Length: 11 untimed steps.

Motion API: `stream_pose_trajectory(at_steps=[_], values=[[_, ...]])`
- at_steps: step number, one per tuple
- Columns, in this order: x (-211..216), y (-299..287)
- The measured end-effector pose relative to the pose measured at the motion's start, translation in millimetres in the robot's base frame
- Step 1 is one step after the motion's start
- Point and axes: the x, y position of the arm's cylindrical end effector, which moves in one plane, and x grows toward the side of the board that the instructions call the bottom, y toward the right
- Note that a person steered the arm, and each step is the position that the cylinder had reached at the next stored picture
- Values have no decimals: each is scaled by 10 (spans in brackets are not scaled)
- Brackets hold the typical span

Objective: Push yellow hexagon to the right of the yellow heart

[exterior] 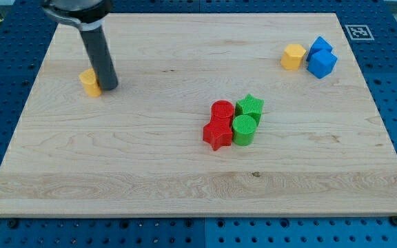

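Nearest you, at the view's bottom, the wooden board shows only bare grain. Next up, near the board's middle, sits a tight cluster well off to the right of my tip and below it: a red star at the front left, a green cylinder touching it on the right, a red cylinder just behind the star, and a green star behind the green cylinder. All four press against their neighbours.

Farther up, at the view's left, you find my tip, the lower end of the dark rod. There is no hand here to open or close; the rod ends plainly and holds nothing. The yellow heart lies just to the tip's left, partly hidden behind the rod, seemingly touching it.

Farthest away, at the view's top right and well apart from my tip, across a bit more than half the board's width, stands the yellow hexagon. Just to its right sit two blue blocks, the farther blue block and the nearer blue block, touching each other; their exact shapes are hard to tell.
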Motion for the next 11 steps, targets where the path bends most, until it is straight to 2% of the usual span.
stream_pose_trajectory(at_steps=[1,2,6,8,9,10,11], values=[[0,-27],[0,195],[54,3561],[149,3757],[317,4247],[239,4493],[-232,4551]])
